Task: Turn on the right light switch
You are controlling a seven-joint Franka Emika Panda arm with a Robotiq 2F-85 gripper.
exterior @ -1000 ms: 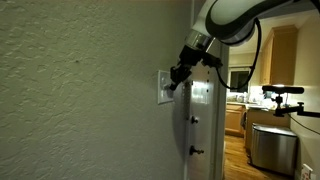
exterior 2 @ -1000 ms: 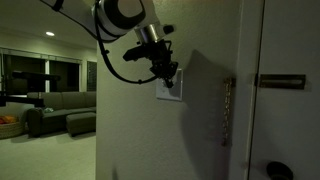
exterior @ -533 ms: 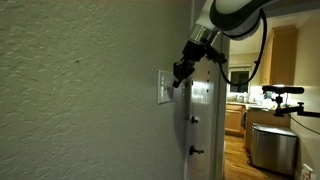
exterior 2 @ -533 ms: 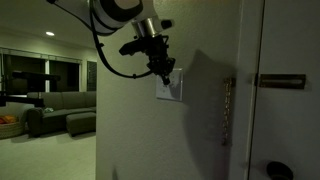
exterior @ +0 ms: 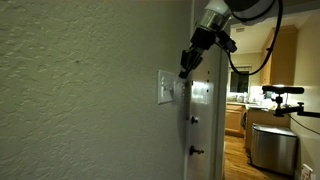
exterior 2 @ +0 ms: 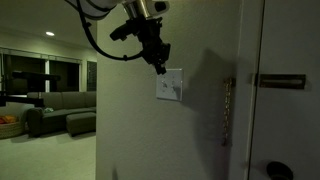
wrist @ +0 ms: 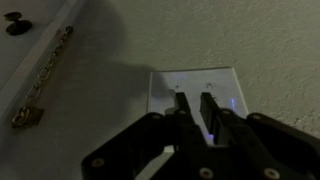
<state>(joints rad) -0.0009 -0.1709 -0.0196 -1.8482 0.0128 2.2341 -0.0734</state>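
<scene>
A small white wall plate [exterior: 165, 87] sits on the textured wall, seen edge-on here and from the front in an exterior view [exterior 2: 169, 84]. In the wrist view the plate [wrist: 165, 85] lies just beyond my fingertips, which cover much of its switches; the right light switch cannot be made out apart from the plate. My gripper [exterior: 184, 70] [exterior 2: 160, 68] hangs just above and slightly off the plate, not touching it. Its two fingers [wrist: 196, 105] are nearly together and hold nothing.
A door beside the plate carries a chain latch [wrist: 45, 80] [exterior 2: 226, 100] and a dark handle [exterior 2: 278, 82]. Small black knobs [exterior: 194, 120] show on the white door edge. A kitchen [exterior: 265, 120] and a sofa [exterior 2: 60, 115] lie in the background.
My gripper has lifted up and back from the wall plate, where its tips rested a second ago. The arm has risen with it.
</scene>
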